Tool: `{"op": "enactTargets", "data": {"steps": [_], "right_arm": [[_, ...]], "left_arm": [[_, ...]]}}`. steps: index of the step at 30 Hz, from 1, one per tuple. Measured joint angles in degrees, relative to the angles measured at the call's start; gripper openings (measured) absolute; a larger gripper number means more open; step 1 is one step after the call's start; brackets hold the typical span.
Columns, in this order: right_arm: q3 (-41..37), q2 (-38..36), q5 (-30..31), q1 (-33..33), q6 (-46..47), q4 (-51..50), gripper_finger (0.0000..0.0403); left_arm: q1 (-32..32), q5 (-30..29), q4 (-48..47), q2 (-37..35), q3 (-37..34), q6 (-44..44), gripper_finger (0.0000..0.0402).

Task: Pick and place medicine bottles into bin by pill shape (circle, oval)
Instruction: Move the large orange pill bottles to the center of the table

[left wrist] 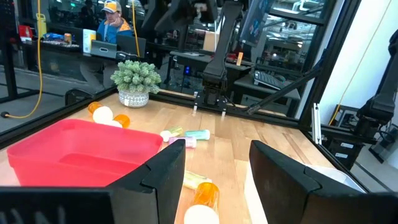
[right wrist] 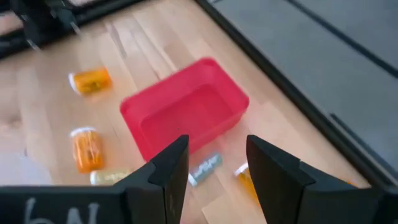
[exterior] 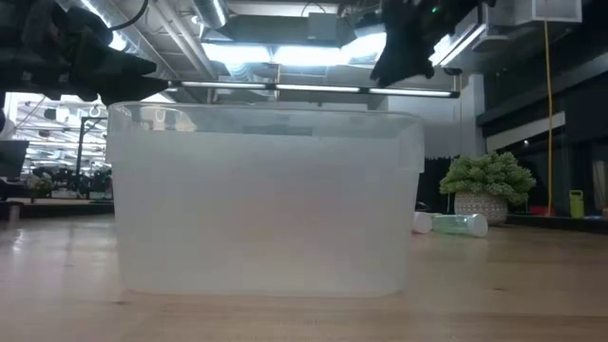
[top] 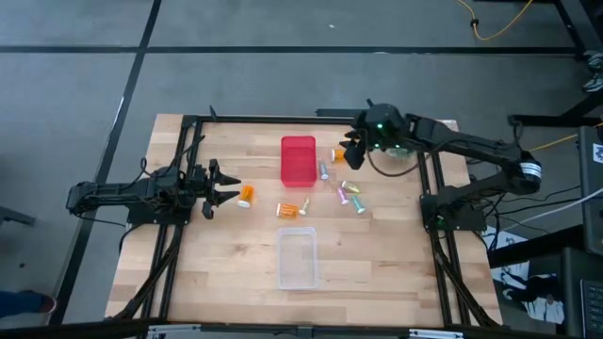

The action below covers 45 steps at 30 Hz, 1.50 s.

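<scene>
My left gripper (top: 230, 189) is open, raised over the table's left side. An orange bottle with a white cap (top: 246, 195) lies just ahead of it, and another's cap end (left wrist: 200, 213) shows between the fingers. My right gripper (top: 350, 153) is open and empty, raised at the far right of the red bin (top: 298, 160), over another orange bottle (right wrist: 245, 179). An orange bottle and a yellowish one (top: 292, 208) lie mid-table. Several tiny clear bottles (top: 349, 194) lie right of the red bin. A clear bin (top: 296, 257) stands nearer.
A green spiky plant in a pot (left wrist: 135, 81) stands at the table's far right. The clear bin (exterior: 266, 199) fills most of the low view. Dark frame rails (top: 179, 245) run along the table's left and right sides. A person sits beyond the table.
</scene>
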Motion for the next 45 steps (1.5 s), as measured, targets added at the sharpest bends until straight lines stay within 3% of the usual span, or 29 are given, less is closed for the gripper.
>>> {"op": "enactTargets", "data": {"steps": [12,30,40,45], "right_arm": [[-0.04,4.12,-0.66,0.88,6.56,-7.88,0.0162],[-0.09,4.09,-0.63,4.01,2.79,-8.33,0.0162],[-0.09,4.07,-0.58,4.02,1.34,-8.30,0.0162],[-0.09,4.07,-0.58,4.02,1.34,-8.33,0.0162]], "left_arm": [[-0.01,0.00,0.00,0.00,-0.02,-0.02,0.0173],[0.01,-0.01,0.00,0.00,0.00,0.10,0.0173],[-0.01,-2.59,0.00,0.00,0.00,9.39,0.0173],[-0.01,-3.34,-0.33,0.00,0.00,3.66,0.0173]]}}
